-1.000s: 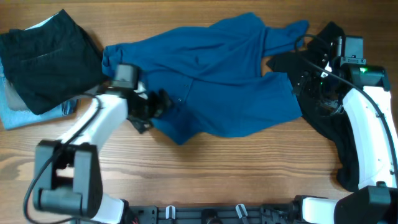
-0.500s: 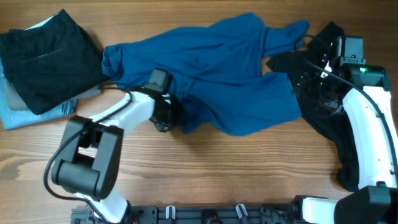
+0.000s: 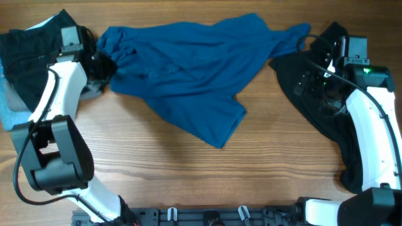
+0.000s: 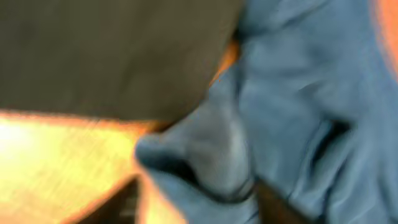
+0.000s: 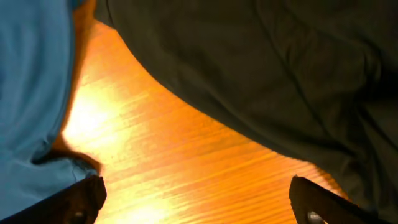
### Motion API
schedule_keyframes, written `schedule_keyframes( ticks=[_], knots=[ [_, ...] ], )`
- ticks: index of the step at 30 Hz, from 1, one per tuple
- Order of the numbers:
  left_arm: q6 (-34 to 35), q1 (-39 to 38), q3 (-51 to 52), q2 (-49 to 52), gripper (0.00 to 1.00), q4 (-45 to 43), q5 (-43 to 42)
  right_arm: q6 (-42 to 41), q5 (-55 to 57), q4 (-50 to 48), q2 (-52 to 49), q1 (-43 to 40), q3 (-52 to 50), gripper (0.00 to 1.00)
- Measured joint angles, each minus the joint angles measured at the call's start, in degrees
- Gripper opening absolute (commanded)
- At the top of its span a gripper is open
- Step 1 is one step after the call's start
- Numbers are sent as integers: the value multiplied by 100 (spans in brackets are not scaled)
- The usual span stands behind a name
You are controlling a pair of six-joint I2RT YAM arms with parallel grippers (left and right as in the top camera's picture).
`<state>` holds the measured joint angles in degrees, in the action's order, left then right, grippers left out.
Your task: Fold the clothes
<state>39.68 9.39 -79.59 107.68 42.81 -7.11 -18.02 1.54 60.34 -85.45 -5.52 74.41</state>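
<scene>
I see the blue shirt (image 3: 188,69) spread loosely across the far half of the table (image 3: 188,188), long axis left to right, with one corner pointing toward the near edge at centre. The left gripper (image 3: 103,64) is at the shirt's bunched left end, just beside the left black garment (image 3: 31,56). That garment lies on a light-blue garment (image 3: 9,116) at the far-left corner. The left wrist view is blurred. It shows a fold of blue cloth lying between the jaws, with black cloth above it. I cannot tell whether the jaws are pinching that fold or only standing around it. The right gripper (image 5: 199,199) has its jaws spread wide, with only bare wood between them, and it holds nothing. In the right wrist view, blue cloth shows at the left and the right black garment (image 3: 326,119) fills the top. A strip of table separates the two. In the overhead view the right arm lies over this black garment, which runs along the right side of the table.
</scene>
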Motion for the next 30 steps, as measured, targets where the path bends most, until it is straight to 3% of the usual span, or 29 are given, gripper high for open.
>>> schedule_keyframes(
  ticks=[3, 5, 8, 15, 22, 24, 30],
  knots=[
    [-46, -42, 0, 0, 100, 962, -310, 44, 2, -195, 0, 0, 0, 90],
    [-155, -188, 2, 0, 100, 1742, -588, 114, 2, -297, -9, 0, 0, 90],
    [-284, -568, 33, 0, 100, 2114, -752, 175, 2, -367, -120, 0, 0, 91],
    [-177, -2079, 901, 2, 100, 1624, -1152, 234, 2, -404, -721, 0, 0, 92],
    [984, -3453, 1727, -52, 97, 299, -1655, 341, 2, -446, -852, 0, 0, 95],
    [1340, -3788, 1786, -111, 92, -103, -1725, 343, 2, -428, -852, 0, 0, 95],
    [2024, -4159, 1836, -120, 48, -562, -1368, 387, 2, -422, -852, 0, 0, 95]
  ],
)
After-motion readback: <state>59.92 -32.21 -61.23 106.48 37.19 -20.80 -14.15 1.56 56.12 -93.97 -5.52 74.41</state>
